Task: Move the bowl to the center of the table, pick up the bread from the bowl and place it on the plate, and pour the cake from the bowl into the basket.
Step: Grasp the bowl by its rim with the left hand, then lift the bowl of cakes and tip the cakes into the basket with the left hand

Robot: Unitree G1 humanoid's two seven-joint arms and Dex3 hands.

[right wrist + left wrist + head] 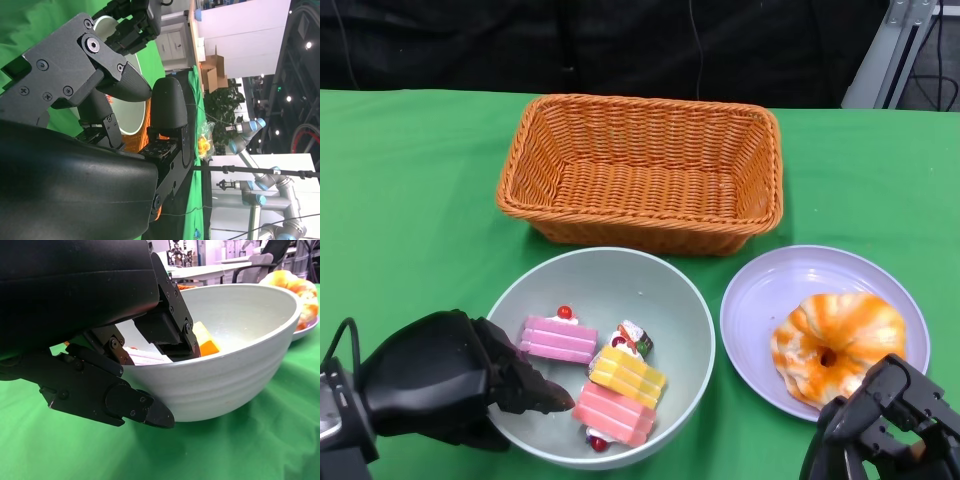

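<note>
1. Green cloth (410, 180) over the whole table, dark backdrop behind; wicker basket (642, 170) at the far middle, holding nothing visible, well placed to receive a pour.
2. Lower left: left hand (450, 385) astride the near-left rim of the bowl (670, 290). Fingers (170, 327) hooked over the lip and inside, another finger underneath against the outer wall, per the left wrist view. Not yet a pinch on the rim, but placed for lifting and tipping.
3. Middle: pale bowl resting on the cloth just in front of the basket, roughly central. Cake pieces (605, 375) inside, pink and yellow, bunched toward the near side. No bread left among them.
4. Right of the bowl: lilac plate (790, 275), close beside it, carrying the orange-and-white bread (840, 340). Bread step judged done.
5. Lower right: right hand (885, 420) at the plate's near edge, just short of the bread, holding nothing. Fingers (122, 82) nearly closed in the right wrist view.
6. Remaining, by judgement: pouring cake into the basket.
</note>
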